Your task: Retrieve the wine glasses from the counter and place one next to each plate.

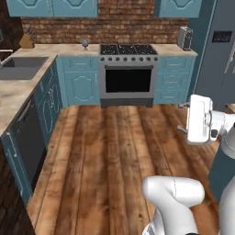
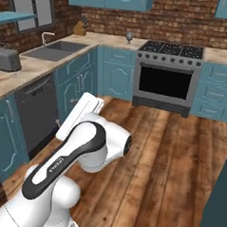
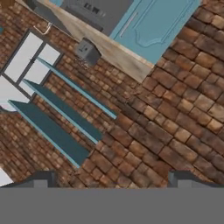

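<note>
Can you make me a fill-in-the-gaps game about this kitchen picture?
1. The small wine glass stands on the counter just left of the ____.
2. The sink is set into the counter under the ____.
3. The knife block stands in the corner against the ____ wall.
4. The robot's fingers are spread ____, holding nothing.

Missing words: stove; window; brick; open

you see a beige-and-brown mottled counter point(image 1: 55, 49) over teal panelled cabinets point(image 1: 82, 85). a small grey translucent wine glass point(image 1: 85, 43) stands on it. the wall point(image 3: 175, 109) ahead of the dark finger tips point(image 3: 41, 178) is red-brown brick with dark mortar lines, crossed by teal shelves point(image 3: 52, 127). the floor point(image 1: 110, 156) is streaked brown wood planks, the stove point(image 1: 127, 75) silver with a black door.
</note>
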Motion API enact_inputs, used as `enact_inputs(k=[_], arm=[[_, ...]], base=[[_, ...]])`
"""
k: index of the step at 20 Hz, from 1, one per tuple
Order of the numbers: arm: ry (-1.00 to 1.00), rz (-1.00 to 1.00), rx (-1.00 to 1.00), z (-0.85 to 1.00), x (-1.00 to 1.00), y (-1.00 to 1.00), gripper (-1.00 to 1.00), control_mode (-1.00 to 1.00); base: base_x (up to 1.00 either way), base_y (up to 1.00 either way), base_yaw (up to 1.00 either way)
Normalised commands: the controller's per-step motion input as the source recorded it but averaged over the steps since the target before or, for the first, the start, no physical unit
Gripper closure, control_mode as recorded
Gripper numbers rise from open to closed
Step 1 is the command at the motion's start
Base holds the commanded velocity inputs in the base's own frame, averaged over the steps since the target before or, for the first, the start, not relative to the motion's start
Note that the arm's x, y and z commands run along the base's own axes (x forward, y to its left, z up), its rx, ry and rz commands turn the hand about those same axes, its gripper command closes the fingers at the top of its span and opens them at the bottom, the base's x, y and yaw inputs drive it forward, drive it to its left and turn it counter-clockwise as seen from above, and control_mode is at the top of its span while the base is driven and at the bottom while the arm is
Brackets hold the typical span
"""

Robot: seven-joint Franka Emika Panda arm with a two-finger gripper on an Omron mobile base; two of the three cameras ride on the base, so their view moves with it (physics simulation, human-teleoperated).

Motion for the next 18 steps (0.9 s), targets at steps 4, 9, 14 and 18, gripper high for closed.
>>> enact_inputs(k=[4, 9, 14, 18], arm=[[0.0, 0.0, 0.0, 0.0, 0.0, 0.0, -1.0, 1.0], [0.0, 0.0, 0.0, 0.0, 0.0, 0.0, -1.0, 1.0], [0.0, 0.0, 0.0, 0.0, 0.0, 0.0, -1.0, 1.0], [0.0, 0.0, 0.0, 0.0, 0.0, 0.0, -1.0, 1.0]], base=[[1.0, 0.02, -0.18], [1.0, 0.03, -0.13], [1.0, 0.4, -0.09], [1.0, 0.48, -0.02]])
